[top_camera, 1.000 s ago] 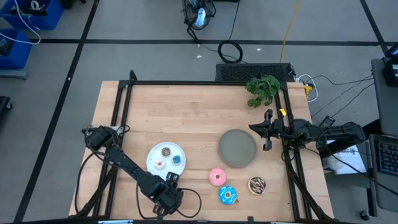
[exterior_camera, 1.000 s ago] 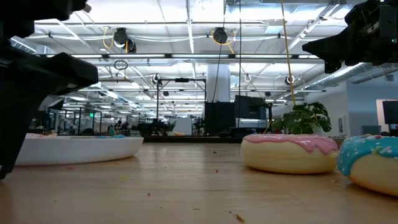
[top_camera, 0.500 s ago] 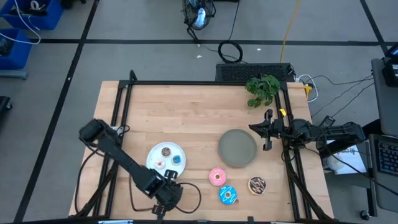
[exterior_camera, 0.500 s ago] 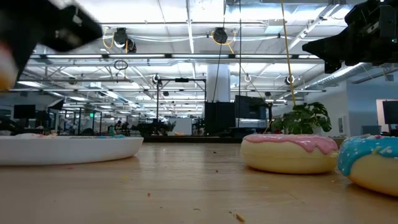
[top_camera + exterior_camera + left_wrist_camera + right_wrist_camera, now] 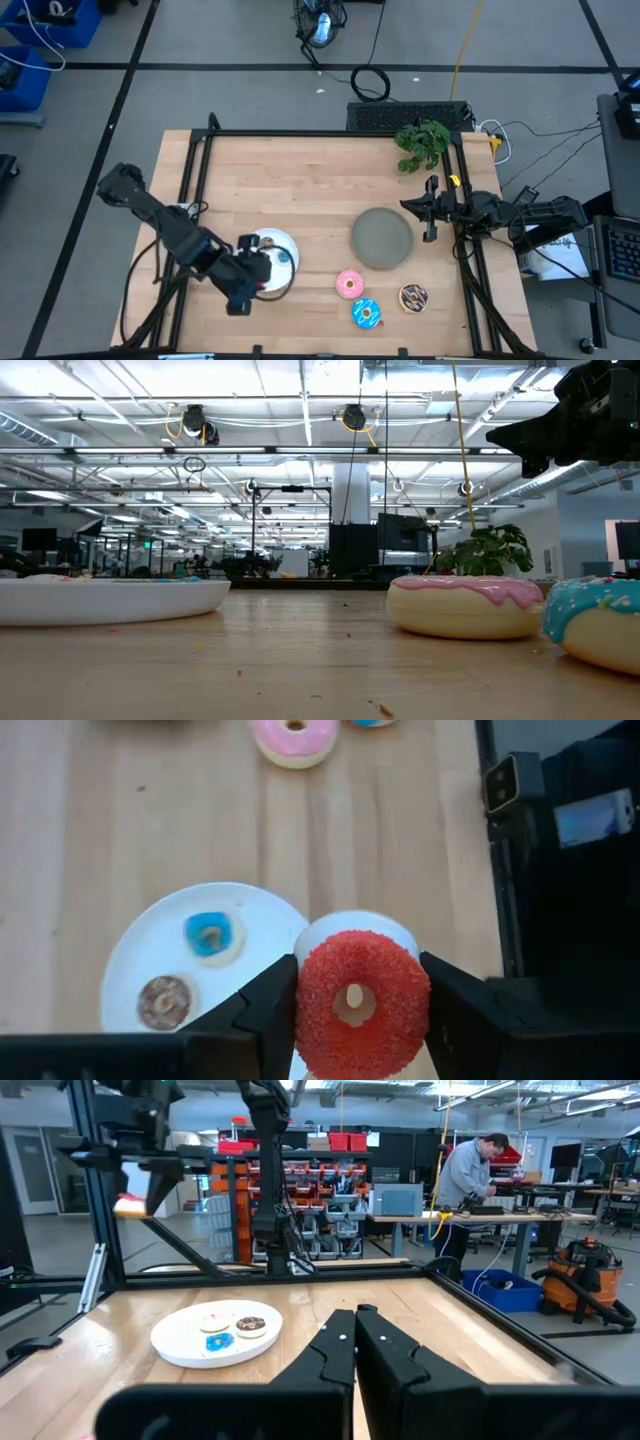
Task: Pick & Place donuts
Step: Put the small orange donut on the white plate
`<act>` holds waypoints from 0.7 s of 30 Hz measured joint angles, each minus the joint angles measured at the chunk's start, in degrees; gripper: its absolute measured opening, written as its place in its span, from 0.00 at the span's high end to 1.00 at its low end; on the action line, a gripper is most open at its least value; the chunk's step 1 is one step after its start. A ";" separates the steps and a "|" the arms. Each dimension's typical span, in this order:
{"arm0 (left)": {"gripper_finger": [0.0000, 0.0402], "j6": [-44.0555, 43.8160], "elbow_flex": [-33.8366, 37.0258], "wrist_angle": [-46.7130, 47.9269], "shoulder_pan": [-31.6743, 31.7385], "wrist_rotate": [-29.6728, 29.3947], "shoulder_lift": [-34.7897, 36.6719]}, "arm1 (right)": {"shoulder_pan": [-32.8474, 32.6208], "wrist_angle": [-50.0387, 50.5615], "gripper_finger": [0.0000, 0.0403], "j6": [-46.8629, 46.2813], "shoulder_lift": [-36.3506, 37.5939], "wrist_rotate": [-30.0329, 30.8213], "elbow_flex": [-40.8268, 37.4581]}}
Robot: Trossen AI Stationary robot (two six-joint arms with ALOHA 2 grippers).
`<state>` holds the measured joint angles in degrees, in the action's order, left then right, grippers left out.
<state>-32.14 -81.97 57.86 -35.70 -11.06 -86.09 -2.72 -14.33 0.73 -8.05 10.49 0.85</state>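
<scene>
My left gripper [image 5: 248,278] hangs above the near rim of the white plate [image 5: 283,238], shut on the tiny red donut [image 5: 360,1005]. On the plate lie the tiny blue [image 5: 208,935], brown [image 5: 165,1002] and white [image 5: 213,1321] donuts. The larger pink [image 5: 350,285], blue sprinkled [image 5: 366,313] and brown drizzled [image 5: 413,297] donuts rest flat on the table to the plate's right. My right gripper [image 5: 355,1342] waits shut at the table's right edge, beside the grey plate [image 5: 382,237]. My left gripper pinches the red donut between its two fingers [image 5: 268,1012], which lie on opposite sides of the outer rim [image 5: 303,1005]. They come from above, pointing down. The donut is lifted clear over the plate's edge, its red top [image 5: 385,970] facing the wrist camera.
A green plant [image 5: 422,145] stands at the far right corner. Black frame rails [image 5: 195,170] run along the table's left, far and right sides. Bare wood lies across the far half. A person [image 5: 480,1165] works at a bench beyond the table.
My left gripper has risen from the table near its near edge and has moved toward the far edge, over the white plate's near rim. It has left the low view, carrying the red donut up with it.
</scene>
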 joint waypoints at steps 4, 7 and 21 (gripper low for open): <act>0.54 0.14 0.00 1.94 0.75 -2.31 0.97 | 0.00 0.01 1.00 0.09 0.00 0.03 0.01; 0.54 0.08 0.02 3.91 1.00 -2.53 0.90 | 0.00 0.02 1.00 -0.02 -0.02 0.04 0.01; 0.54 -1.42 0.02 6.79 1.50 -2.01 0.90 | 0.00 0.22 1.00 -0.07 -0.02 -0.03 0.00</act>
<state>-33.56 -81.95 64.65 -34.19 -13.07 -85.19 -2.72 -14.10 0.67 -8.08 10.46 0.86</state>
